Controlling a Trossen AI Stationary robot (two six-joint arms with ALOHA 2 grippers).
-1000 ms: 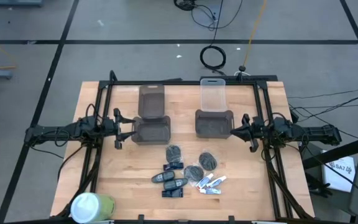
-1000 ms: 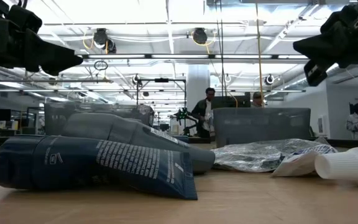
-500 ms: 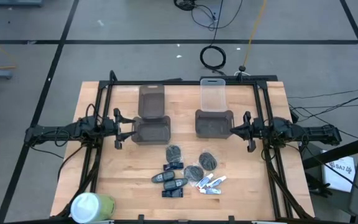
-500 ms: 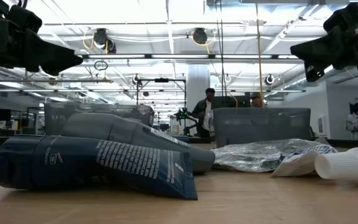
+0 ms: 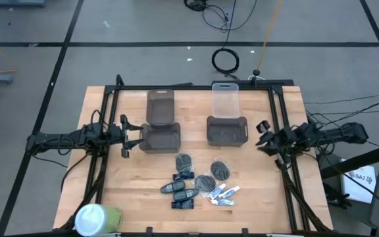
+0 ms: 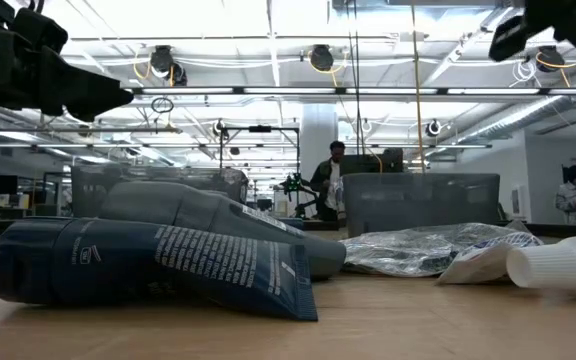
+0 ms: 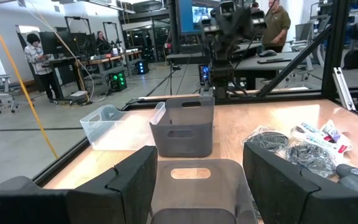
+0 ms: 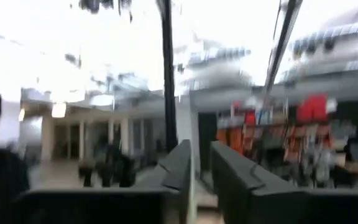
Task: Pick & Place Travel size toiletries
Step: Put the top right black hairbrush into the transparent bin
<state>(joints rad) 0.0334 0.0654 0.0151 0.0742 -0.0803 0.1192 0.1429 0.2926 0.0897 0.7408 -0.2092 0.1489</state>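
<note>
- Right gripper (image 5: 262, 137) has swung away from the right bin (image 5: 227, 131), fingers a narrow gap apart, holding nothing.
- Left gripper (image 5: 125, 135) gapes empty at the left bin (image 5: 160, 137).
- Toiletries (image 5: 199, 184) lie on open table.

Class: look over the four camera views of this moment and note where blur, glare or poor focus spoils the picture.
Right wrist view: smeared by motion blur, the room beyond washed out. Low view: ceiling lights glare, and the dark toiletry tube fills the foreground. High view: even light, sharp. Left wrist view: clear, the grey bin crisp.

Table (image 5: 110, 191): pale wood, smooth, matt. Bins (image 5: 160, 137): grey plastic, matt; one bin (image 5: 225, 100) clear plastic. Tubes (image 5: 224, 193): white or navy plastic, glossy
</note>
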